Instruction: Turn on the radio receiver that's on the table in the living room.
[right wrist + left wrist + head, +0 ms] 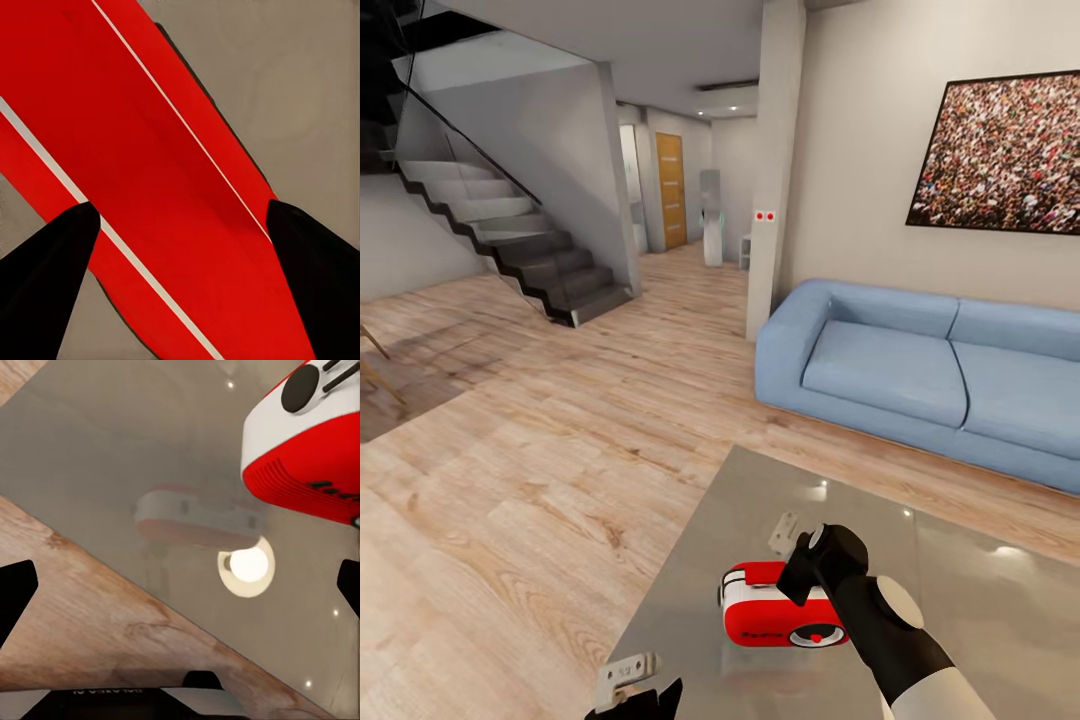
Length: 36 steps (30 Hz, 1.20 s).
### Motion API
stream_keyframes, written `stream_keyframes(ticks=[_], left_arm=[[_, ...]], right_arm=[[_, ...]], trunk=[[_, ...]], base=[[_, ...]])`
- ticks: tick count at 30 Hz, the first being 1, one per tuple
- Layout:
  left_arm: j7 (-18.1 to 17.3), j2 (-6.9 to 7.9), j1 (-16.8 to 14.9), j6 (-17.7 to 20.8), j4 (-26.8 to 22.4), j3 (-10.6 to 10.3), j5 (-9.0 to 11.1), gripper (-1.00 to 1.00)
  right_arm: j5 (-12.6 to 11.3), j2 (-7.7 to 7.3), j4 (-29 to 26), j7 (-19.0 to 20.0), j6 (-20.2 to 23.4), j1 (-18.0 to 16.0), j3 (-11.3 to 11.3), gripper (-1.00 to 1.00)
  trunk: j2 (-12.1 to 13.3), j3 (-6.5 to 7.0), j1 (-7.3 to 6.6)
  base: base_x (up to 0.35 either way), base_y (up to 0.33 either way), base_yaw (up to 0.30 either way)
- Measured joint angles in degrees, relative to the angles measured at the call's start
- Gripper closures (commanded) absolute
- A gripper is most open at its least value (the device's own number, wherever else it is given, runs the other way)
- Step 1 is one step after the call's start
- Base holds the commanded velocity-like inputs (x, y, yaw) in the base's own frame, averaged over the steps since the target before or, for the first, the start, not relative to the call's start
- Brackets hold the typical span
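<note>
Radio first: from my head view the small red retro radio receiver (785, 615) is held up near the glossy grey-beige table's (980, 600) left edge, in my right gripper (800, 570). My left gripper (180, 585) hangs spread beside that edge. Right wrist: black fingertips (45, 277) apart, straddling the red body.

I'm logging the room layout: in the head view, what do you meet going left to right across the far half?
Stairs → wooden door → pillar → sofa, with the crowd picture above it.
</note>
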Motion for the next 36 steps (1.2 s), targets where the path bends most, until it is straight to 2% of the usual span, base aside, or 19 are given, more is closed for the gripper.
stream_keyframes(ticks=[4, 10, 36], left_arm=[[0.3, 0.04, 0.0, 0.0, 0.0, -0.2, -0.1, -1.0], [2.6, -0.01, 0.0, 0.0, 0.0, -0.3, 0.0, -1.0], [2.9, -0.1, 0.0, 0.0, 0.0, -0.3, 0.0, -1.0]], right_arm=[[0.0, 0.0, 0.0, 0.0, 0.0, 0.0, 0.0, 1.0], [-0.1, 0.0, 1.2, 0.0, 0.0, 0.0, 0.0, 1.0], [-0.1, 0.09, 1.3, 0.0, 0.1, 0.0, 0.0, 1.0]], trunk=[[1.6, 0.72, -0.88], [4.0, 1.79, -2.2], [14.4, 6.46, -7.91]], base=[[0.0, 0.0, 0.0], [0.0, 0.0, 0.0], [0.0, 0.0, 0.0]])
